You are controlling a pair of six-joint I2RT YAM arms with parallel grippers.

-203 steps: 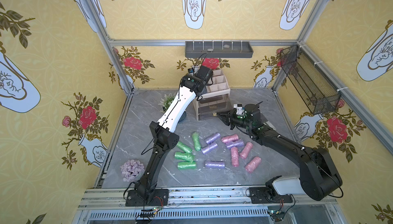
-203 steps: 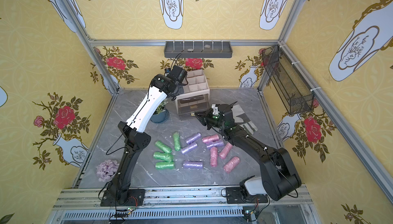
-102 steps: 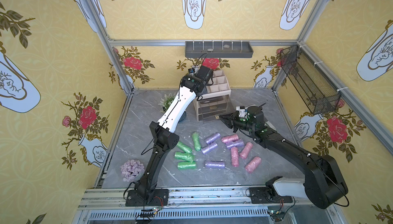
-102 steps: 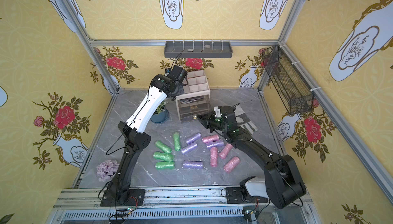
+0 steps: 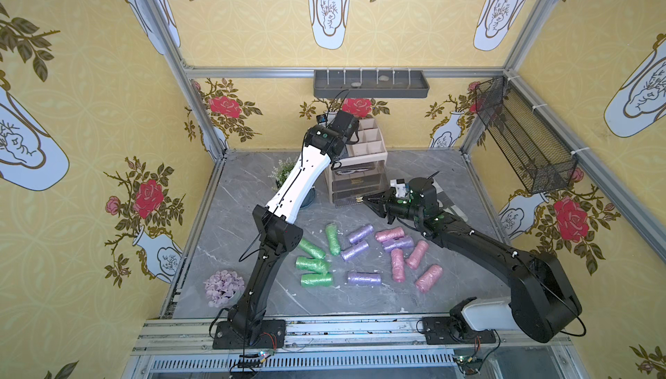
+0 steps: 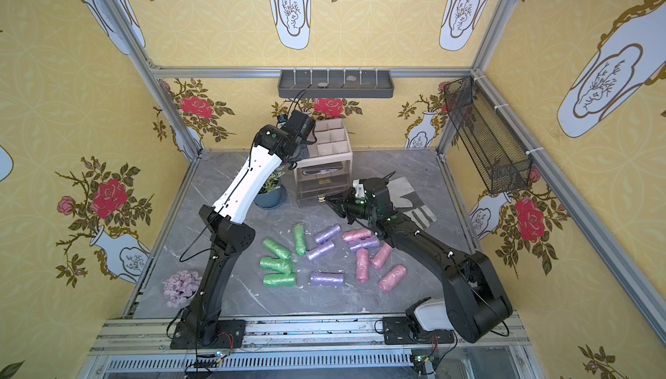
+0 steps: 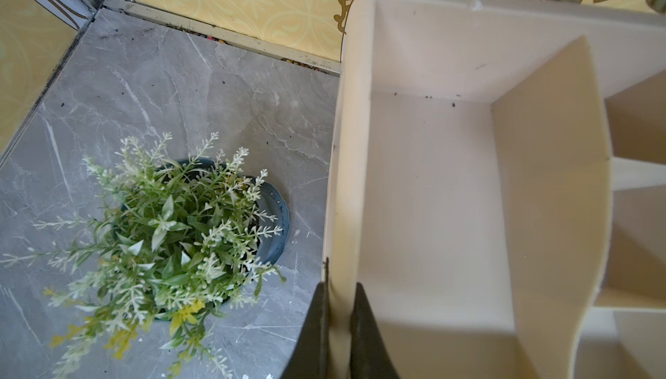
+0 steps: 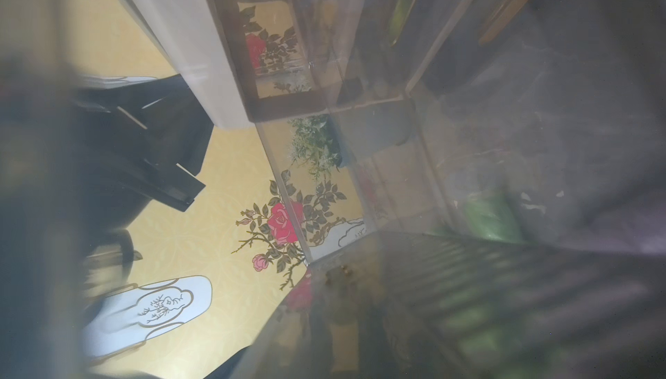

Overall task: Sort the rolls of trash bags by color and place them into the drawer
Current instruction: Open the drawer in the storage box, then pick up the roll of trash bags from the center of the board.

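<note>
Clamping organizer wall (image 7: 347, 143) w/ L gripper (image 7: 340, 287). Pinched shut w/ R gripper (image 5: 367, 199) at bottom drawer (image 5: 346, 197) front. Pull out toward rolls (image 5: 355, 250), near R arm.

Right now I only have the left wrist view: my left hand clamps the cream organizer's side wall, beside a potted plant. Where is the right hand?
Observer: The right hand is shut, its tips at the gold handle of the lowest drawer in the organizer.
Operator: What is left to sort?
Observer: I count twelve rolls, all lying on the table in front of it.
Operator: Grouped by color?
Observer: Roughly: green rolls toward the left arm, lilac rolls mid-table, pink rolls toward the right arm, one lilac roll lying among the pink.
</note>
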